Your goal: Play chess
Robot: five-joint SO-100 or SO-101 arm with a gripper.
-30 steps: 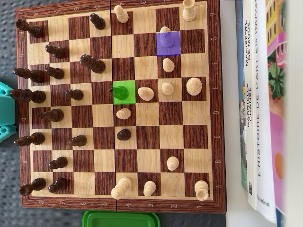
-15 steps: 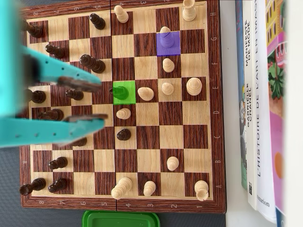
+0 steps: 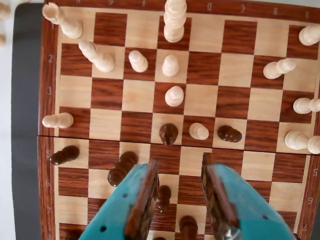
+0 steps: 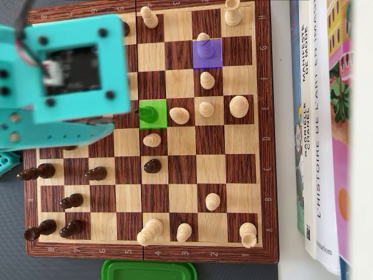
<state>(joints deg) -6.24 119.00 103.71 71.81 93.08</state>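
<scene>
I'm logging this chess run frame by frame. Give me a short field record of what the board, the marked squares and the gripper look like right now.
board: wooden chessboard, mid-game
green square: green highlight over a dark piece
purple square: purple highlight over a light piece
gripper: teal gripper, jaws open, empty, above the dark side
nearest piece ahead: dark knight in the wrist view
off board: books to the right, green lid below, overhead view

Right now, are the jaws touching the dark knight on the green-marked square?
Apart. The wrist view shows the gripper open, board visible between its tips and the dark knight ahead.
</scene>
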